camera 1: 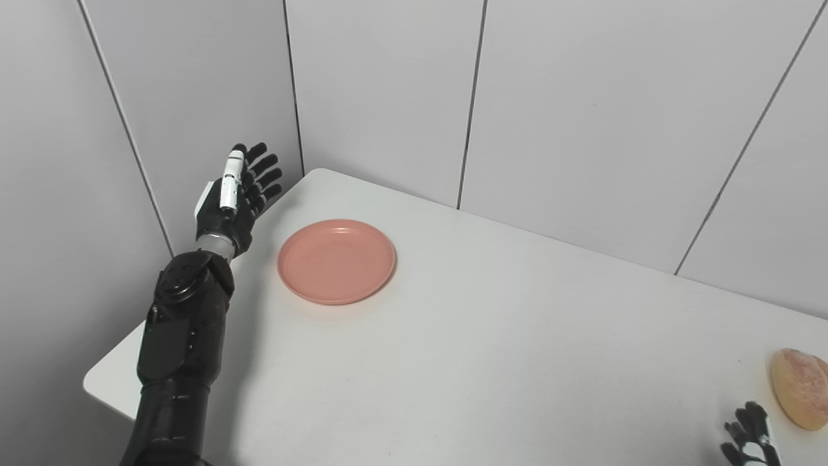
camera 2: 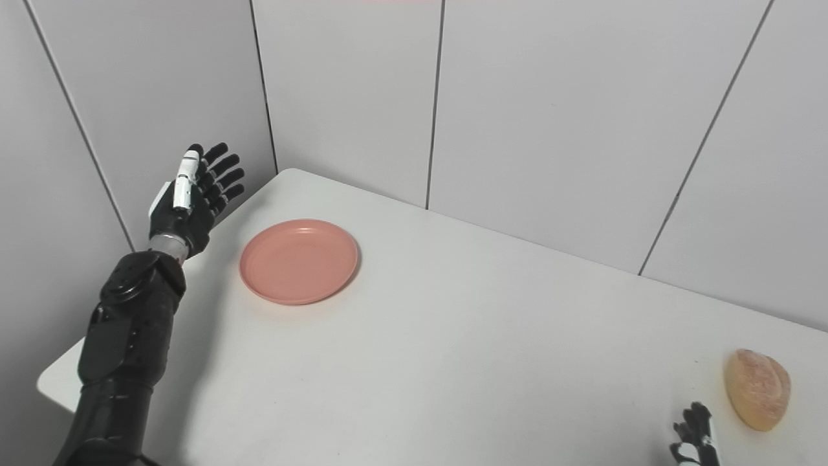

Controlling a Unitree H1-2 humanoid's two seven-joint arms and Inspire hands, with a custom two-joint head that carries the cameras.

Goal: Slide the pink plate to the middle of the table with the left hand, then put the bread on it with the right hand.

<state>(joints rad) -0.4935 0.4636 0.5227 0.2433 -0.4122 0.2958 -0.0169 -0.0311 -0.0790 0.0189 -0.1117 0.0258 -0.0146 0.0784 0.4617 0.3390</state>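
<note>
A round pink plate lies flat near the table's far left corner, with nothing on it. My left hand is raised just left of the plate, over the table's left edge, open with fingers spread and apart from the plate. A golden-brown bread roll rests on the table at the near right. My right hand shows only its fingertips at the bottom edge, just left of the bread and not touching it; its fingers look spread.
The white table stands in a corner of grey panelled walls. The left wall runs close behind my left hand. The table's left edge and near-left corner lie beside my left forearm.
</note>
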